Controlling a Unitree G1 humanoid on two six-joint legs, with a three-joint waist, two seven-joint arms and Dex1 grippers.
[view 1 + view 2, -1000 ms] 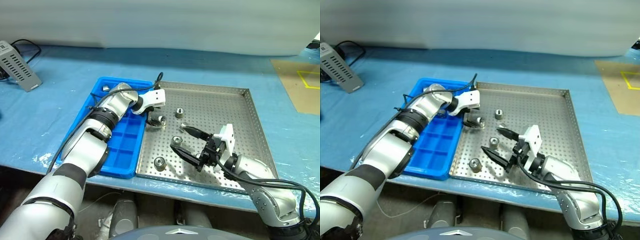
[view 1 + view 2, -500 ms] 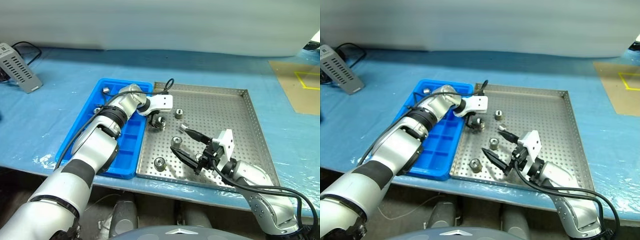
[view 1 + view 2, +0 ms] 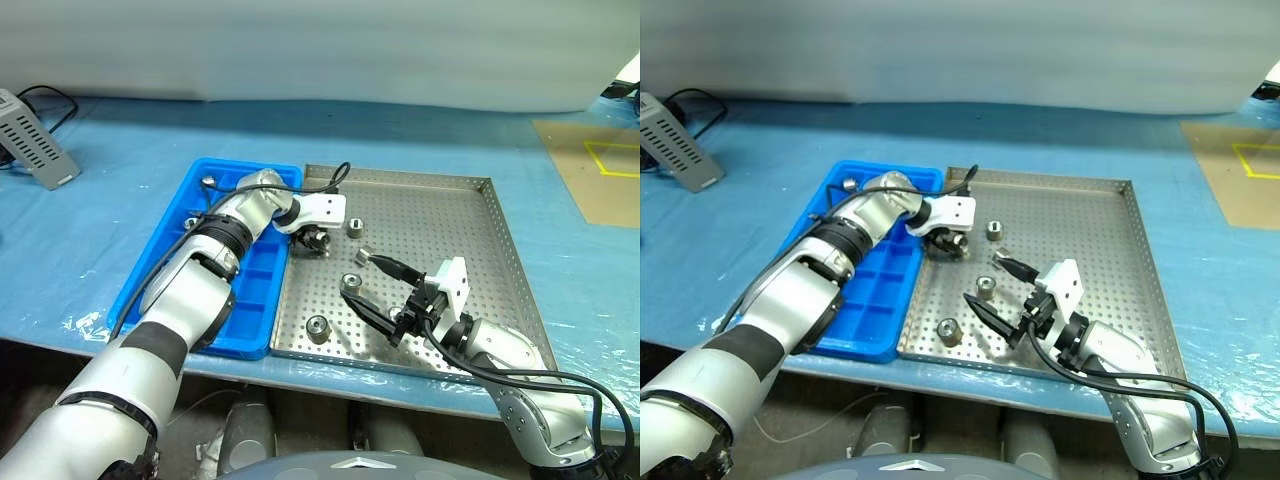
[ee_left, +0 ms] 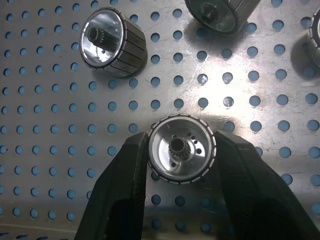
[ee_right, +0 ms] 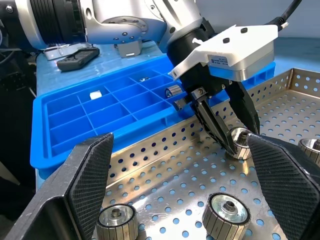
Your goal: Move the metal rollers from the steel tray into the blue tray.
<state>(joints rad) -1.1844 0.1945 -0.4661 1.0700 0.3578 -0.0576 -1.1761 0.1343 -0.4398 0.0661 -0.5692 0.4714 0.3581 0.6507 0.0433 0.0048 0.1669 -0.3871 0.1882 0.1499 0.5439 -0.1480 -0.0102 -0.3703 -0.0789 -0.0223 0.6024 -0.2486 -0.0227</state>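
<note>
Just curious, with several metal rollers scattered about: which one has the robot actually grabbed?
The roller nearest the blue tray, clamped between the left gripper's jaws. Some others lie loose on the steel tray.

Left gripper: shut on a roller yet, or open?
Shut on it. In the left wrist view both fingers press the sides of one metal roller, which sits on the steel tray.
</note>
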